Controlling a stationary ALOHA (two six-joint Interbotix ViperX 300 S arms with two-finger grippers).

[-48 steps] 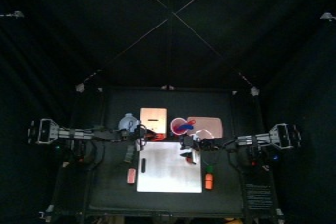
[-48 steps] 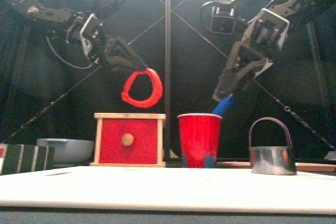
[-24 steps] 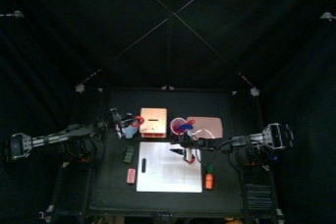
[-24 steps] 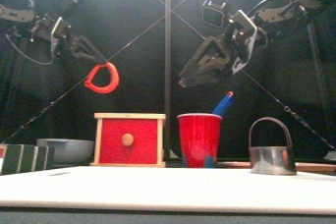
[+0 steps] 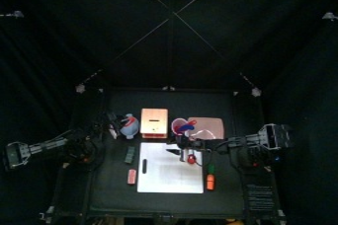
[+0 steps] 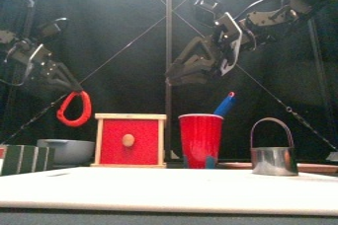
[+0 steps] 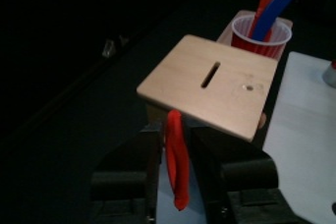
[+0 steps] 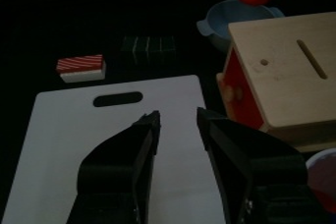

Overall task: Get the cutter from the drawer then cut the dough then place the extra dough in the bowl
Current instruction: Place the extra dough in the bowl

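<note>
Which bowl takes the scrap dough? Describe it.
Find the pale wooden box with the red drawer front. Left of it, seen from the front, sits the blue-grey bowl: low and wide, unlike the tall red cup on the right.

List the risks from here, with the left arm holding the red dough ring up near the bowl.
1. The left gripper pinches the dough ring by its top edge only, and the rest hangs free. Soft dough may stretch or slip out early.
2. The bowl below is low and sits close beside the wooden box. A release slightly off could drape the ring over the rim or against the box.
</note>
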